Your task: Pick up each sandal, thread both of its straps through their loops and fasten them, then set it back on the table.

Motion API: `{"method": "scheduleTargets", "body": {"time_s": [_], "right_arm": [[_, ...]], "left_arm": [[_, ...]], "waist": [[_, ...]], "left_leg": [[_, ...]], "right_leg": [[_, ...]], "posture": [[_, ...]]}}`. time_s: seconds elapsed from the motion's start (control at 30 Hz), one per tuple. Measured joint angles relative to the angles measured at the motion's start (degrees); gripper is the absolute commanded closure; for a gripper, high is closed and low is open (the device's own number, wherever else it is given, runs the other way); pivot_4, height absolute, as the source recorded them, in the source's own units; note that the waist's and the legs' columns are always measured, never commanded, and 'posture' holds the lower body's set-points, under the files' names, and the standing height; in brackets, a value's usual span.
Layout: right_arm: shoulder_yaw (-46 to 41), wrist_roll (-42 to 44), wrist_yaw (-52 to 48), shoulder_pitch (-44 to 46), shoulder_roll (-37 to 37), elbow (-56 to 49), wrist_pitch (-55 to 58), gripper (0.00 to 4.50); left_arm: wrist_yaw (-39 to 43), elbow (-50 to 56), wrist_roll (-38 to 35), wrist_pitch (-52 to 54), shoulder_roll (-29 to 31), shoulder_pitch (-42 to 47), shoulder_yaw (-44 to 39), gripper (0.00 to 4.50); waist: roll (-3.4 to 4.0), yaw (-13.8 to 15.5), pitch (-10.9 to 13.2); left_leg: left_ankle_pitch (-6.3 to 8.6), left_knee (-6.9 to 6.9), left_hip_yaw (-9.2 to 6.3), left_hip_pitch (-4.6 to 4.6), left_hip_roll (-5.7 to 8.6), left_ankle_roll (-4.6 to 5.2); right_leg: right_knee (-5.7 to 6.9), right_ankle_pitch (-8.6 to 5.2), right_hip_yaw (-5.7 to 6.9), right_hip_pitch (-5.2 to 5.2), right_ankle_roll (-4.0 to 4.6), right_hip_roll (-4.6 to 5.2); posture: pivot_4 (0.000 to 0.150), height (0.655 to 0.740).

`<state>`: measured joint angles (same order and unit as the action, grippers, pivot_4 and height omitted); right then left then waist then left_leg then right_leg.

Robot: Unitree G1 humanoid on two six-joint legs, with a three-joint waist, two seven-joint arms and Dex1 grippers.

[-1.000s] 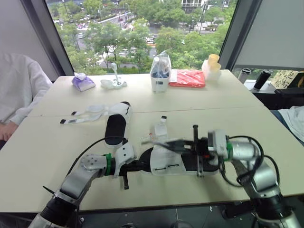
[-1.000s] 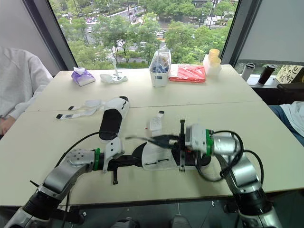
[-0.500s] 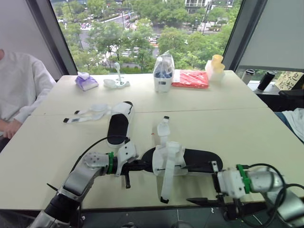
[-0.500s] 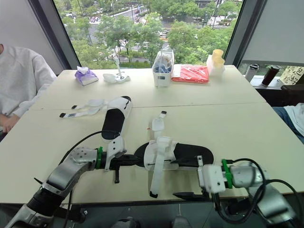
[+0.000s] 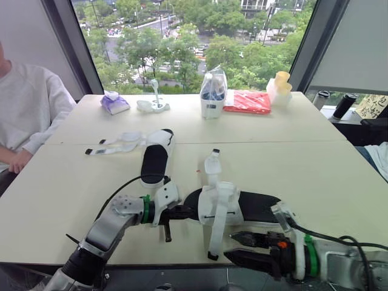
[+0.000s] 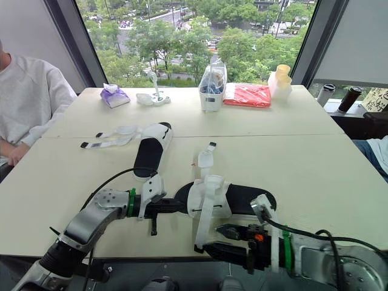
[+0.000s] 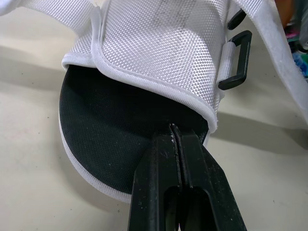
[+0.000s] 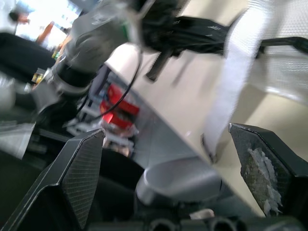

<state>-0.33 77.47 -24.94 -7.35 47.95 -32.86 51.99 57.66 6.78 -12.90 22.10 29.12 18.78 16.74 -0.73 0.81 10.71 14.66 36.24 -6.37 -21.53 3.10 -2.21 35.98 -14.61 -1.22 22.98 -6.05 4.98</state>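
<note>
A pale table (image 5: 339,176) is set before a wide window. The near sandal (image 5: 260,206) is laid by the front edge, one end pinched between the fingers of the left gripper (image 7: 174,132), whose arm is stretched low across the tabletop. The right gripper (image 5: 233,247) is held at the table's edge, fingers spread wide, just beside the hanging strap (image 5: 217,230). A second sandal (image 5: 154,159) is laid farther back.

Near sandal (image 5: 222,206) flat, straps unfastened; far sandal (image 5: 154,160) likewise.

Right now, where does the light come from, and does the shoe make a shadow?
Left eye view: daylight pours in through the window behind the table. Left wrist view: the nearer sandal throws a soft shadow on the tabletop beside it.
</note>
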Motion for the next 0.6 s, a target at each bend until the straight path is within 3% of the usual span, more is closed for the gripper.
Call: {"method": "scheduleTargets", "body": {"time_s": [0.33, 0.43, 0.6], "right_arm": [[4.8, -4.8, 4.8, 8.1, -9.2, 7.9, 4.6, 0.05], [5.0, -5.1, 4.9, 8.7, -11.7, 8.4, 5.2, 0.86], [4.9, -6.0, 4.9, 8.7, -13.1, 8.4, 6.4, 3.47]], "left_arm": [[-0.4, 0.1, 1.0, -1.0, 0.0, 0.0, 0.5, 4.50], [-0.4, 0.2, 1.0, -0.9, 0.0, 0.0, 0.5, 4.50], [-0.8, 0.6, 1.0, -0.3, 0.0, -0.2, 0.4, 4.50]], "waist": [[0.02, 0.0, 0.0], [0.03, 0.0, 0.0], [0.03, 0.0, 0.0]], "left_leg": [[0.00, 0.00, -0.02, 0.01, 0.02, 0.00], [0.00, -0.01, -0.03, 0.01, 0.02, 0.00], [0.00, -0.01, -0.03, 0.01, 0.02, 0.01]], "right_leg": [[0.00, 0.00, 0.02, -0.01, -0.02, -0.01], [0.01, 0.02, 0.03, -0.01, -0.07, -0.01], [0.01, 0.01, 0.03, -0.01, -0.04, -0.01]], "posture": [[0.150, 0.7400], [0.150, 0.7400], [0.150, 0.7400]]}}
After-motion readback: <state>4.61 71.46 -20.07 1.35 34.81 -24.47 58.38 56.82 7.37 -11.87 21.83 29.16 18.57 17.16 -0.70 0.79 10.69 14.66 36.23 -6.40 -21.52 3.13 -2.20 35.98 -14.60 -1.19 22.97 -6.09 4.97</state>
